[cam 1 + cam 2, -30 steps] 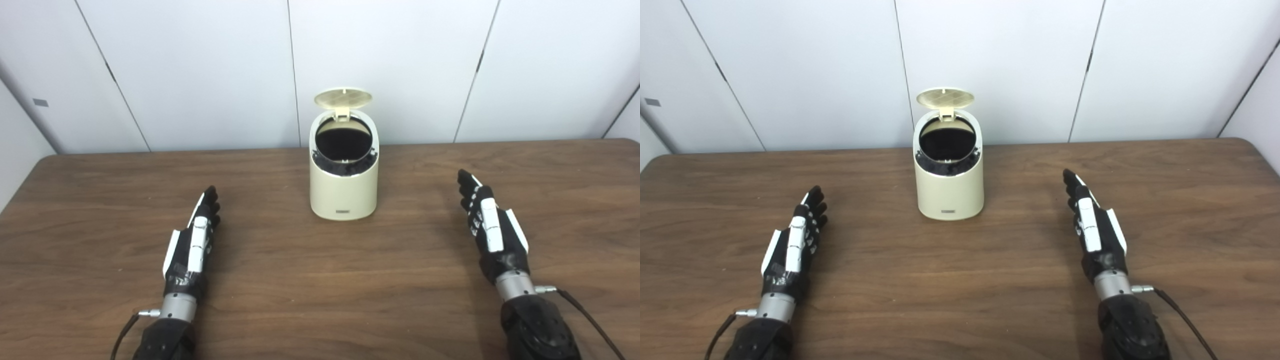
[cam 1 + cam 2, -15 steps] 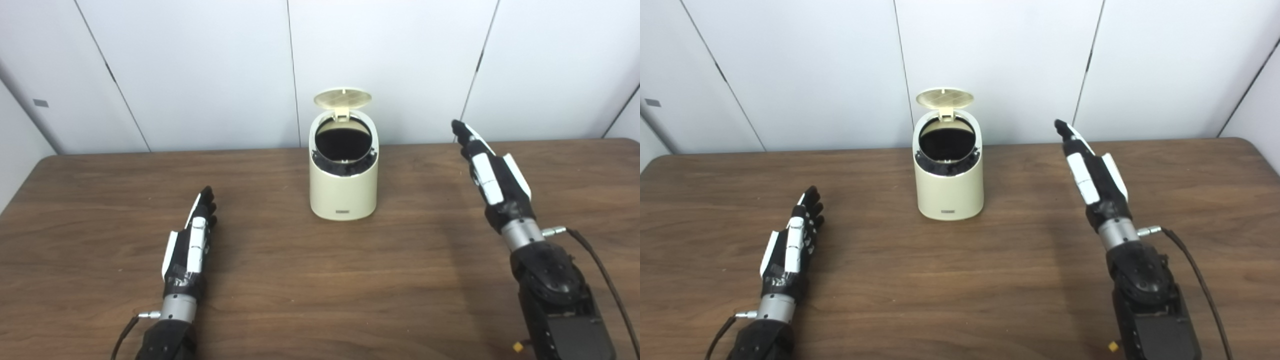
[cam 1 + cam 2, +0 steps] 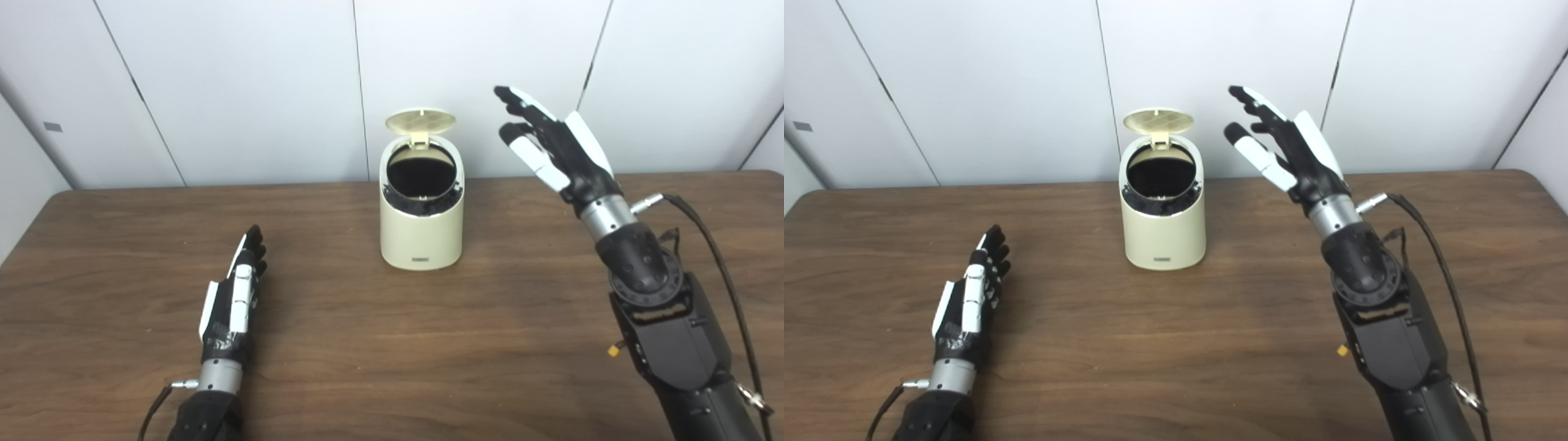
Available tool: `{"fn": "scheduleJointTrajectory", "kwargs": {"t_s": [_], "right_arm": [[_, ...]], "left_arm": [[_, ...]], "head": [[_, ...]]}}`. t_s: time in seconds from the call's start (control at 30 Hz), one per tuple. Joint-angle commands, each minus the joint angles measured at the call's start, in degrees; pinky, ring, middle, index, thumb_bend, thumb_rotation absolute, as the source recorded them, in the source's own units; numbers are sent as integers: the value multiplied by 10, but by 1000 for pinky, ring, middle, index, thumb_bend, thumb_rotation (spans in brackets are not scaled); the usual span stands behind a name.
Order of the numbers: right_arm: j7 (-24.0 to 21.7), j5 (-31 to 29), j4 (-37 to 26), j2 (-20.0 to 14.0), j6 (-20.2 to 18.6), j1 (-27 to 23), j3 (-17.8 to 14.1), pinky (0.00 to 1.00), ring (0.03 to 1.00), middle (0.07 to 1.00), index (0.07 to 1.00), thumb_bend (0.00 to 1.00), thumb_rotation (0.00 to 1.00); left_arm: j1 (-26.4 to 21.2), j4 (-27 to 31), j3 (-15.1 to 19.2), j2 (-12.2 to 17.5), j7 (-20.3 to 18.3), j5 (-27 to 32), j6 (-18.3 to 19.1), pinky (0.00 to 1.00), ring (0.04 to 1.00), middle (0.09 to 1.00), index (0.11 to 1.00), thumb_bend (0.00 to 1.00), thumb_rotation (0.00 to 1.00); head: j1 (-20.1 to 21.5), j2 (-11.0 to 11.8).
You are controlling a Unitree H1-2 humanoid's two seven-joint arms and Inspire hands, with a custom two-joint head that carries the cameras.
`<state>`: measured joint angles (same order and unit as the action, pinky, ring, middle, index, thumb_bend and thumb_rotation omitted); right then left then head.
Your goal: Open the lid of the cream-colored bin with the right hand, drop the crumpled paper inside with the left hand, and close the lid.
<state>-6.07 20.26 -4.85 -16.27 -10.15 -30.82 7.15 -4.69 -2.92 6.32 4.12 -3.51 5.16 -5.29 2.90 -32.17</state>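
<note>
Right hand [image 3: 554, 147] spread empty, raised beside bin [image 3: 421, 229], lid [image 3: 421, 120] up

Bright, even overhead light. Soft faint shadows on brown wooden table [image 3: 343, 331] beside cream-coloured cylindrical bin [image 3: 421, 236] and both arms. Mild sheen on wood. Focus sharp; slight graininess, no blur.

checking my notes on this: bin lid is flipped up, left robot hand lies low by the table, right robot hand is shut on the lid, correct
Not quite. The right robot hand is open and raised in the air to the right of the cream-colored bin, apart from the lid; the left eye view shows clear wall between them. The rest holds: the lid is flipped up and the left robot hand lies low by the table.
</note>
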Motion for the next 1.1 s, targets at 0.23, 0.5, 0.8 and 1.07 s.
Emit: {"fn": "scheduleJointTrajectory", "kwargs": {"t_s": [0.23, 0.5, 0.8, 1.07], "right_arm": [[-26, 33, -8, -8, -22, -73, 10, 824, 899, 911, 889, 560, 1000], [-66, 59, -13, -25, -33, -107, 31, 858, 915, 924, 898, 542, 1000], [-93, 77, -23, -21, -34, -121, 47, 864, 917, 923, 892, 515, 1000], [-121, 114, -20, -28, -27, -139, 76, 844, 905, 916, 891, 540, 1000]], "left_arm": [[13, -22, -15, -14, -5, 7, 1, 1000, 1000, 1000, 1000, 503, 1000], [13, -25, -17, -17, 3, -1, -5, 1000, 1000, 1000, 1000, 519, 1000], [14, -24, -16, -19, 6, -2, -11, 996, 1000, 1000, 1000, 499, 985], [18, -13, -18, -23, 11, -7, -7, 1000, 1000, 1000, 1000, 470, 934]], "head": [[-3, -1], [-6, -2], [-5, -3], [-4, -6]]}}
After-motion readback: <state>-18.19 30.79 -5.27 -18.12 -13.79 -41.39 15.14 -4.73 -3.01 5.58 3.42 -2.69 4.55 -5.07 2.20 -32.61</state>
